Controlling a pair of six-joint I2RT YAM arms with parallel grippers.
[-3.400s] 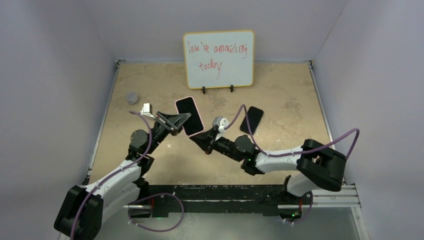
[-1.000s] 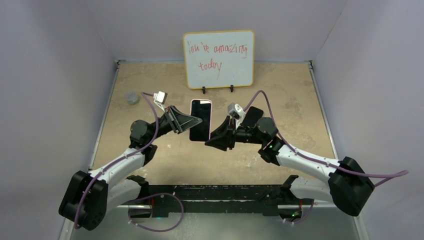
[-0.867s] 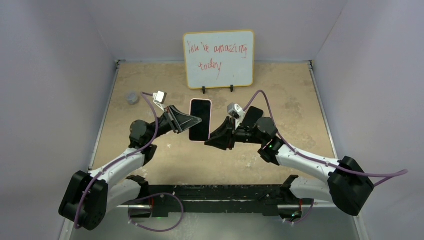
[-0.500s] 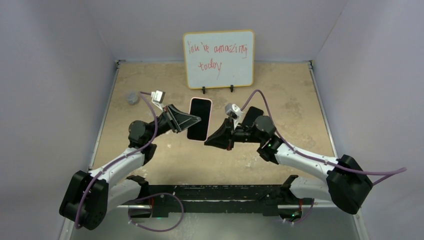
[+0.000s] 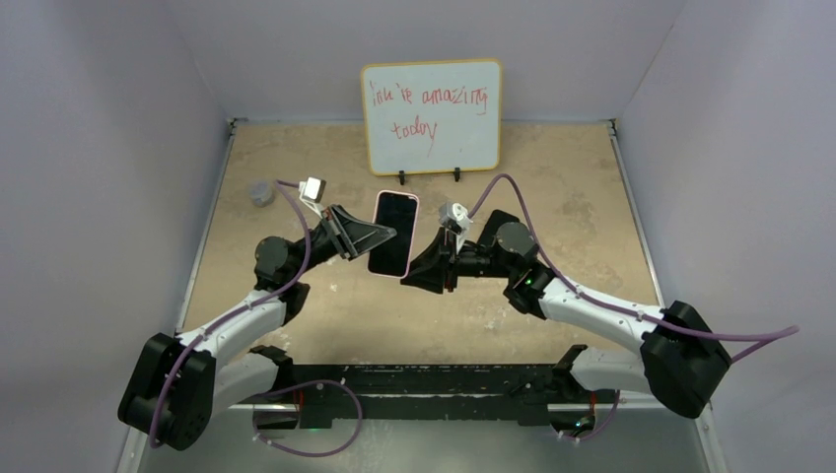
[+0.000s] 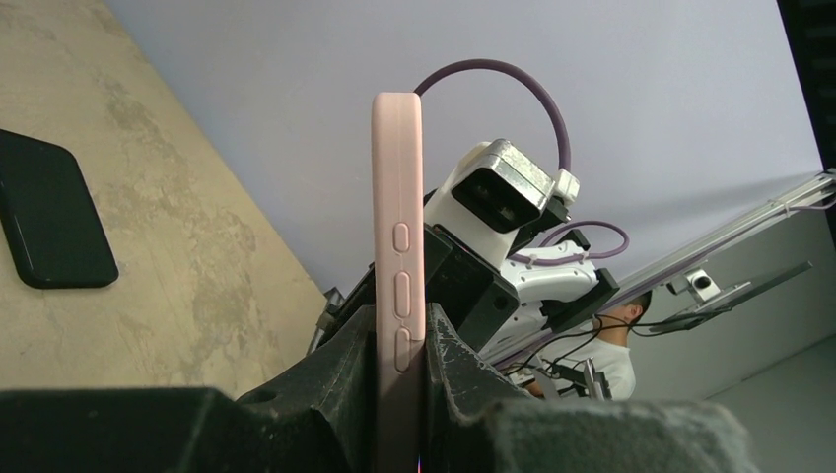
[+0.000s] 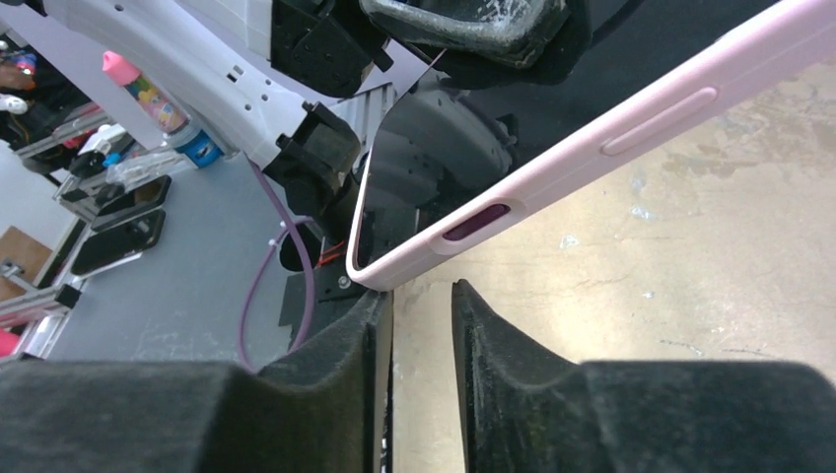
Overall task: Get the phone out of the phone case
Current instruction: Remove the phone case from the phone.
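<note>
Pink phone case (image 6: 397, 197) hangs near whiteboard (image 5: 431, 116) reading "you're amazing today".

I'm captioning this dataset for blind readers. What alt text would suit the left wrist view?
The left gripper clamps a pink phone case edge-on and upright, its side buttons facing the camera. Behind it sits the right arm's wrist camera with a purple cable; a black phone lies flat on the tan table at left.
</note>
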